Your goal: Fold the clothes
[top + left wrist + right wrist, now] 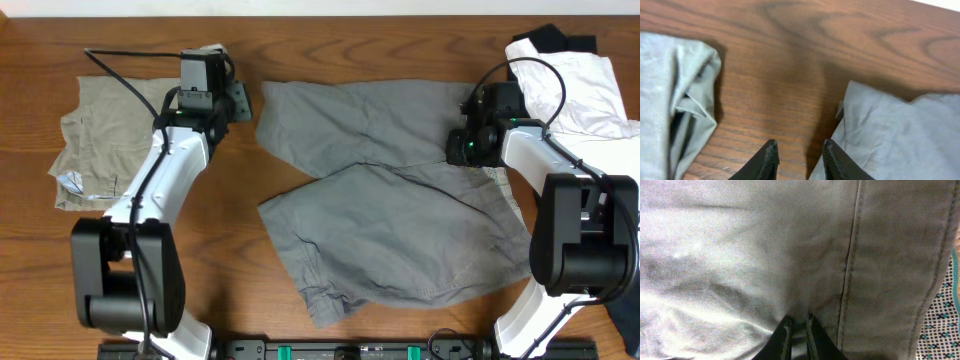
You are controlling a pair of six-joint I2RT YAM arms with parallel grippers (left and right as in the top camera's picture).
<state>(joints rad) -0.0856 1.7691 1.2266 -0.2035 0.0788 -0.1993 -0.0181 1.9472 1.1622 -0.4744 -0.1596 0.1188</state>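
Left strip: bare bench (235, 190) between khaki shorts (100, 130) and grey shorts (400, 220), part-filled by left arm (165, 175).
Leg notch: bare wood.
Far edge: narrow bare wood beyond grey shorts.
Right corner: blocked by right arm (540, 150), white garment (580, 90), black garment (550, 40).

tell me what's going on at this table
Two robot arms are working on folding a pair of grey shorts spread on the wooden table. The right gripper is pinched on the fabric near the waistband seam. The left gripper is open and empty over bare wood, between the grey shorts and a khaki pair.
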